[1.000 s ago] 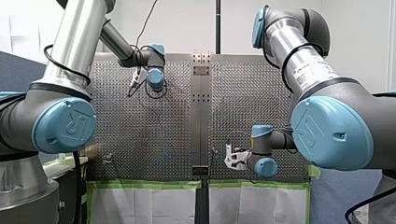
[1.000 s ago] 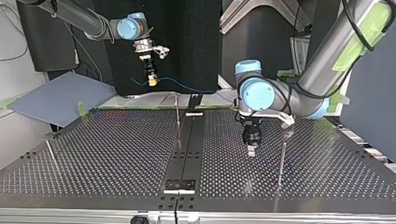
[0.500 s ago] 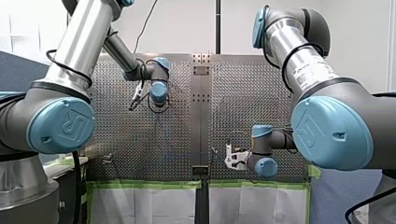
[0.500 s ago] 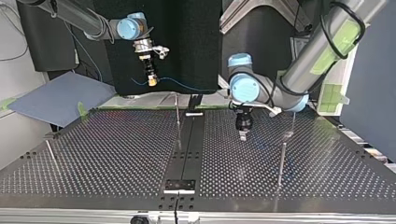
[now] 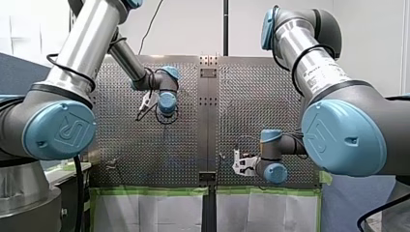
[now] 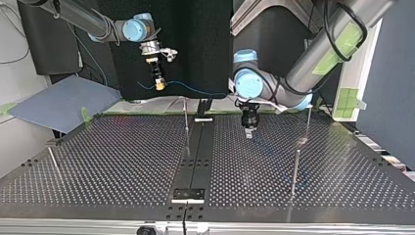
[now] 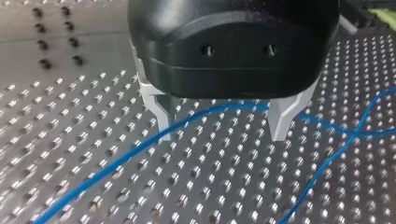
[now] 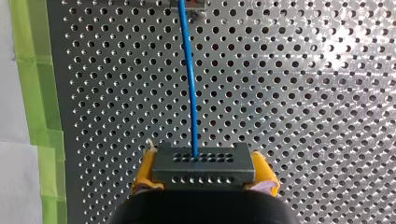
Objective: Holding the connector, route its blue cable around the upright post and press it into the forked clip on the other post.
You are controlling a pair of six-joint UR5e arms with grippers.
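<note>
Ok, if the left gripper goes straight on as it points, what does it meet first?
Probably the blue cable, which crosses ahead of the left gripper between its open fingers; the perforated table lies behind. Depth is unclear.

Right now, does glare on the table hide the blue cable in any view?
No. Right wrist view: glare whitens the table beside the blue cable, itself distinct. Left wrist view: speckled highlights only, cable plain. Top view: cable visible only against the dark backdrop.
</note>
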